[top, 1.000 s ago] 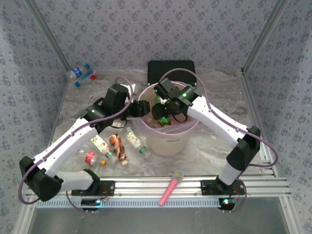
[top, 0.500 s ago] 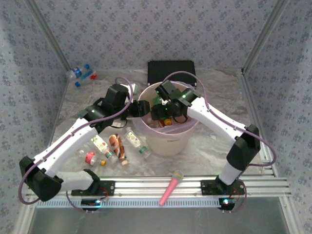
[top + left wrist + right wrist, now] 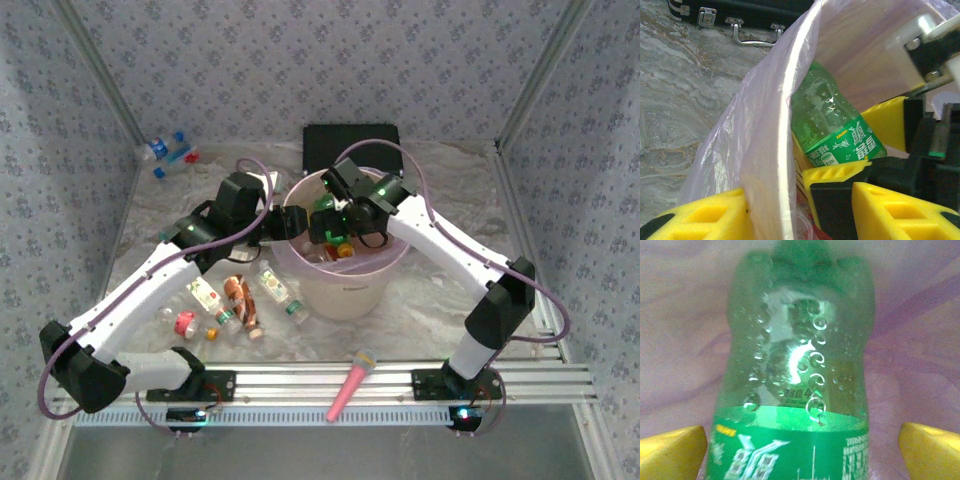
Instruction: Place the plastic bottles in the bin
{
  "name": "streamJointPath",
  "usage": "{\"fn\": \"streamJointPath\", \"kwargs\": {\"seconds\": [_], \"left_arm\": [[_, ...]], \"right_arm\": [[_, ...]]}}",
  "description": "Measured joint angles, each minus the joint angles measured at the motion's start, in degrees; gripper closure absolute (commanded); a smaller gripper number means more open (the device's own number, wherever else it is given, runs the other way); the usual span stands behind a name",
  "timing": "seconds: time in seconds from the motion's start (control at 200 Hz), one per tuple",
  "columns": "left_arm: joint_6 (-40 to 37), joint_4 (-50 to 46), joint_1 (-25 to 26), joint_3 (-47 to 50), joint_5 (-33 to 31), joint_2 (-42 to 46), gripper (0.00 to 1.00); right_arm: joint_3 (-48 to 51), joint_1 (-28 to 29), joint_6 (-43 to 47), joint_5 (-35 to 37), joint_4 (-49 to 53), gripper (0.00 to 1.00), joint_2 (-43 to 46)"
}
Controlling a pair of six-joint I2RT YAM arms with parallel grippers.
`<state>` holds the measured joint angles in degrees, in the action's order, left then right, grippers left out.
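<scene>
While my left gripper straddles the rim of the bin, a green bottle sits inside.
On the marbled table, the cream bin, lined with thin pink plastic, hides its lower contents; my right gripper has its yellow fingers wide apart beside the droplet-beaded bottle, touching nothing. More bottles lie toward the table's left edge.

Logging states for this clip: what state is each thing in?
left gripper, part open, astride bin rim.
right gripper, open, clear of green bottle.
green bottle, inside bin, ungripped.
bin, upright, bag-lined.
loose bottles, lying beside bin.
black case, closed.
</scene>
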<state>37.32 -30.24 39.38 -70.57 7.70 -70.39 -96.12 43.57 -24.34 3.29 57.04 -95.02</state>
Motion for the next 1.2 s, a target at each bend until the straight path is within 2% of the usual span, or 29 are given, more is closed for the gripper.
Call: {"fn": "streamJointPath", "kwargs": {"seconds": [0.475,0.74,0.805,0.929,1.124,1.199], "left_arm": [[-0.33,-0.02,-0.26,0.11,0.42,0.22,0.49],[-0.42,0.02,-0.37,0.11,0.85,0.09,0.49],[-0.42,0.17,-0.33,0.07,1.31,-0.31,0.49],[-0.87,0.55,0.24,-1.46,1.42,-2.56,0.49],[-1.29,2.49,2.27,-3.98,0.2,-6.38,0.5],[-1.25,3.69,3.17,-4.87,0.2,-7.93,0.5]], "right_arm": [[-11.23,-0.11,3.93,3.08,4.98,0.0,6.51],[-14.01,-1.36,7.28,4.0,6.4,0.02,11.37],[-14.82,-4.48,7.48,3.13,7.91,0.03,13.29],[-13.88,-14.88,7.28,-0.85,9.86,0.04,17.7],[-3.91,-35.65,5.09,-11.28,10.03,0.04,26.14],[0.13,-41.51,3.78,-16.24,9.7,0.05,27.89]]}}
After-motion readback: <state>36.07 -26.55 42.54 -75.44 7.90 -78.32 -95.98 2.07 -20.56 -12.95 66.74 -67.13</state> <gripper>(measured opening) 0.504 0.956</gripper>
